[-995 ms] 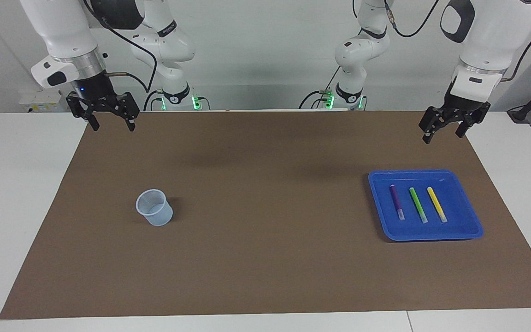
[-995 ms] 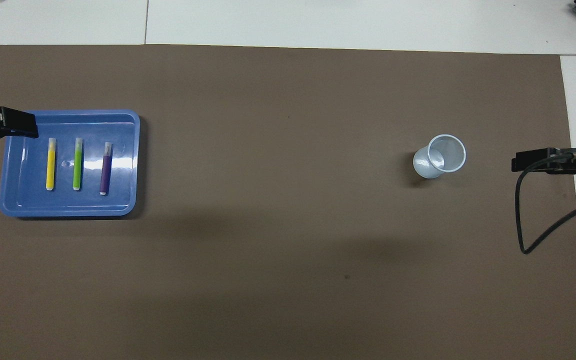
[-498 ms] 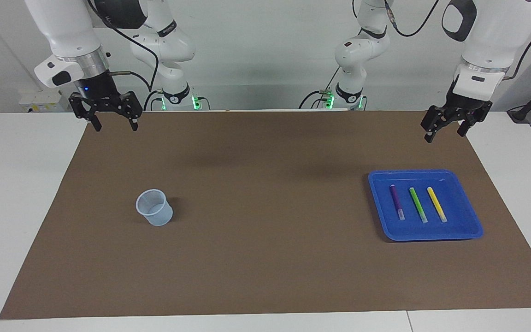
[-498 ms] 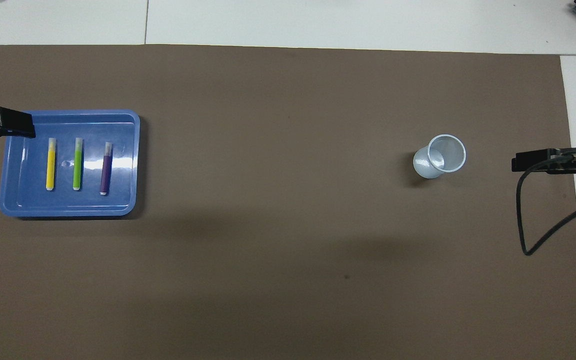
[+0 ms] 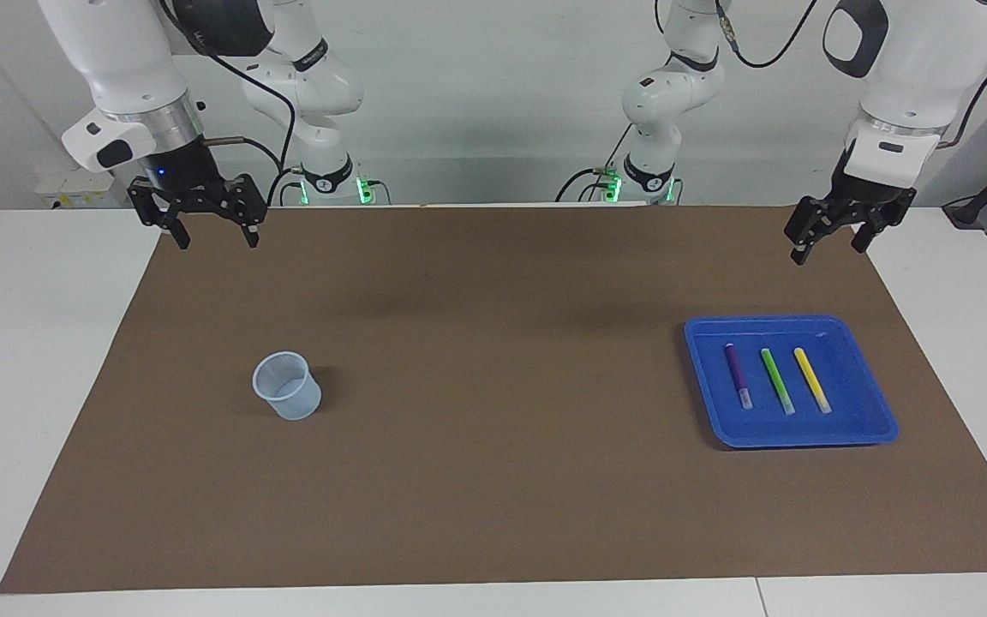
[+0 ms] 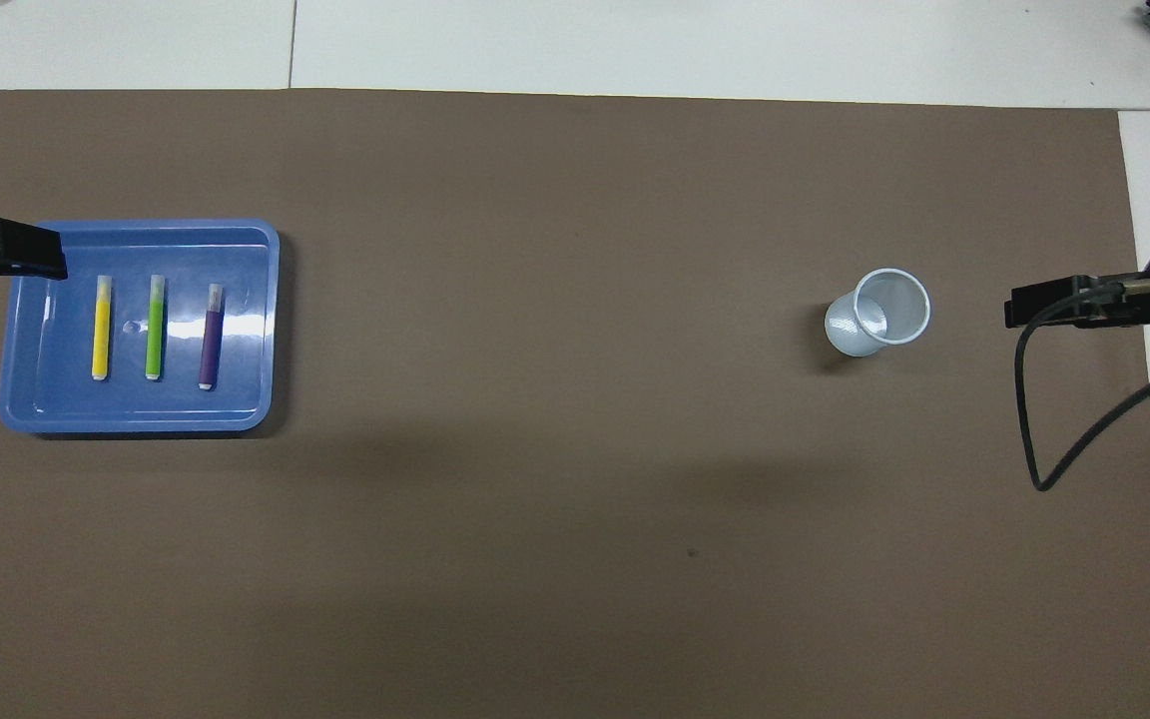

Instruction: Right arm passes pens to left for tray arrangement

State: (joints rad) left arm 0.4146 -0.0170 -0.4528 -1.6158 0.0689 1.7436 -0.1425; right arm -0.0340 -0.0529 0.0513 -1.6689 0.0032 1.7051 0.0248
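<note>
purple, green and yellow marker pens lie parallel in the blue tray, so arranging looks finished; left gripper and right gripper hang raised, fingers spread, holding nothing; clear cup stands empty.

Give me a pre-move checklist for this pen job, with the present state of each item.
1. All three pens in the blue tray: ok. The purple pen, green pen and yellow pen lie side by side, apart from one another.
2. Cup emptied of pens: ok, none shows inside it in either view.
3. Right gripper free: ok, fingers open, nothing held, raised over the mat's edge at the robots' end.
4. Left gripper free: ok, fingers open, nothing held, raised over the mat, not touching the tray.
5. Cup upright: ok.
6. Anything left to pass: ok, no pen lies on the mat.
</note>
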